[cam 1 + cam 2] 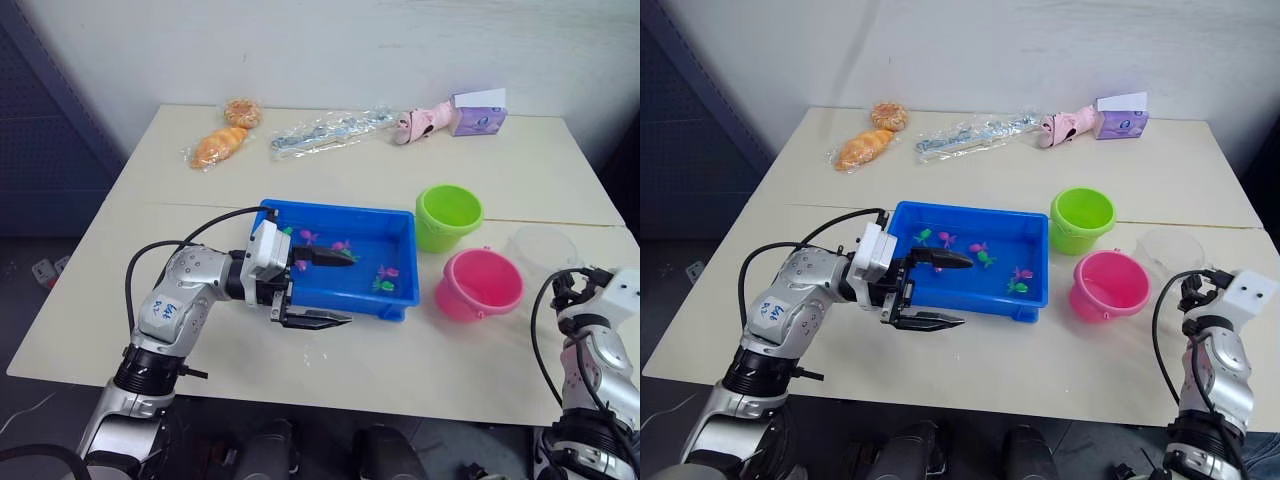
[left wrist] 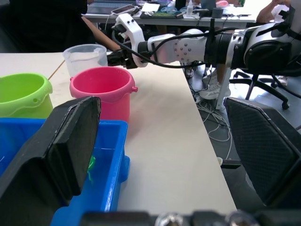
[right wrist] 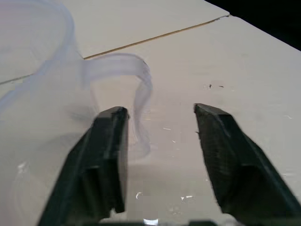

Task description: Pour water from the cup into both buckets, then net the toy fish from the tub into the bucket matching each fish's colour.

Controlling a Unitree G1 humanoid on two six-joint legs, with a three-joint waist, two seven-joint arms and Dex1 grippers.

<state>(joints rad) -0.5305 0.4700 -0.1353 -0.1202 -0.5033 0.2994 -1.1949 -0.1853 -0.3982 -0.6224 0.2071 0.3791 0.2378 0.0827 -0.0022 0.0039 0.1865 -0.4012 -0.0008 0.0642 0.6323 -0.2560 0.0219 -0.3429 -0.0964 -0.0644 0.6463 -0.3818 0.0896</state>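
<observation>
The blue tub (image 1: 340, 213) sits mid-table with small pink fish (image 1: 341, 245) and green fish (image 1: 383, 286) in it. My left gripper (image 1: 328, 289) is open and straddles the tub's near wall, one finger over the tub and one outside. To the right stand the green bucket (image 1: 449, 215) and the pink bucket (image 1: 480, 284). Behind the pink one is the clear cup (image 1: 543, 247). My right gripper (image 3: 160, 141) is open at the cup's handle (image 3: 139, 89), which reaches into the gap beside one finger.
At the far edge lie bagged bread (image 1: 220, 146), a clear plastic bag (image 1: 330, 130), a pink toy (image 1: 425, 120) and a purple box (image 1: 478, 112). Bare tabletop lies in front of the tub and between the tub and the far items.
</observation>
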